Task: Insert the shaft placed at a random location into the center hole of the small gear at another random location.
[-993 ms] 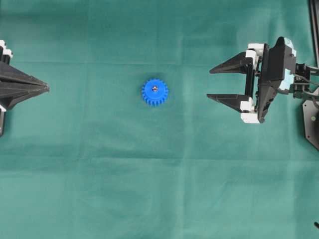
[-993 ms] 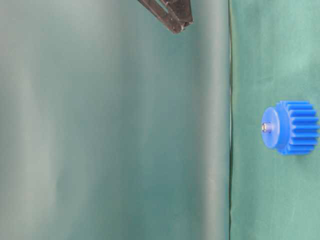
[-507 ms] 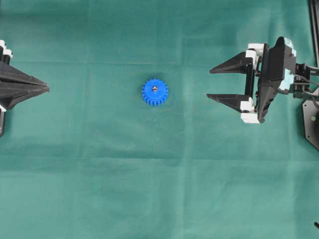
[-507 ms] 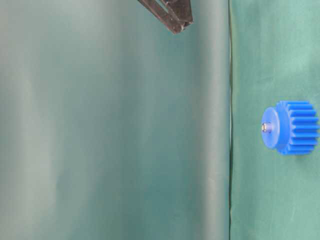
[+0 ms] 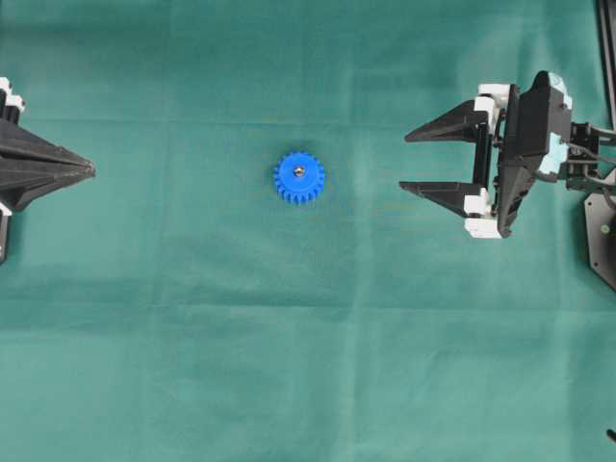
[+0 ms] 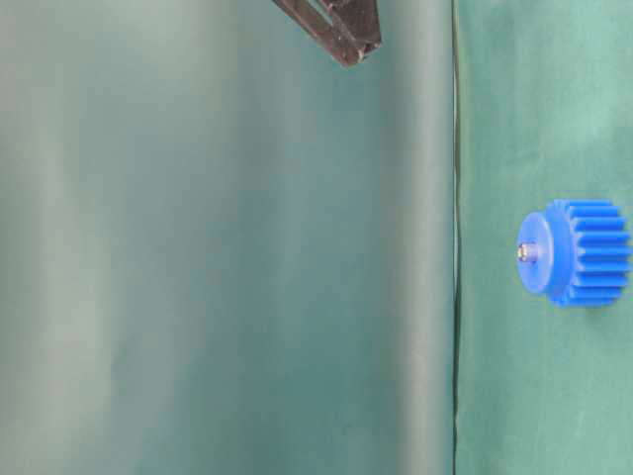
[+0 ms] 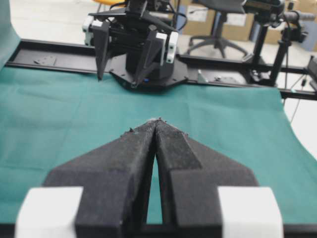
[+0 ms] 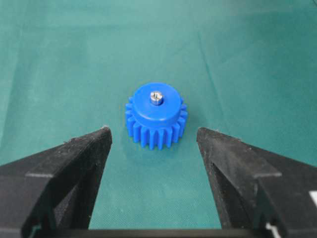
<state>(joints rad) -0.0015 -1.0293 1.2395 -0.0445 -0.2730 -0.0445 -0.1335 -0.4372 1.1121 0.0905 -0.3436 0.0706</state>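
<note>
Right wrist view: the shaft point(image 8: 156, 97) stands seated in the center hole of the small gear point(image 8: 156, 117), shiny tip just proud of the hub. Gear lies mid-counter point(image 5: 192, 366) on green cloth. Insertion looks done; likely only retreat remains. Right tool point(image 5: 416, 160) spread wide, empty, well apart from gear. Left tool point(image 5: 89, 170) pinched closed, holding nothing, far side.

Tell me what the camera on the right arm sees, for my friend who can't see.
A blue gear sits flat on a green cloth, with a small silver pin poking up from its middle. Two black fingers of the open right gripper frame it, not touching.
</note>
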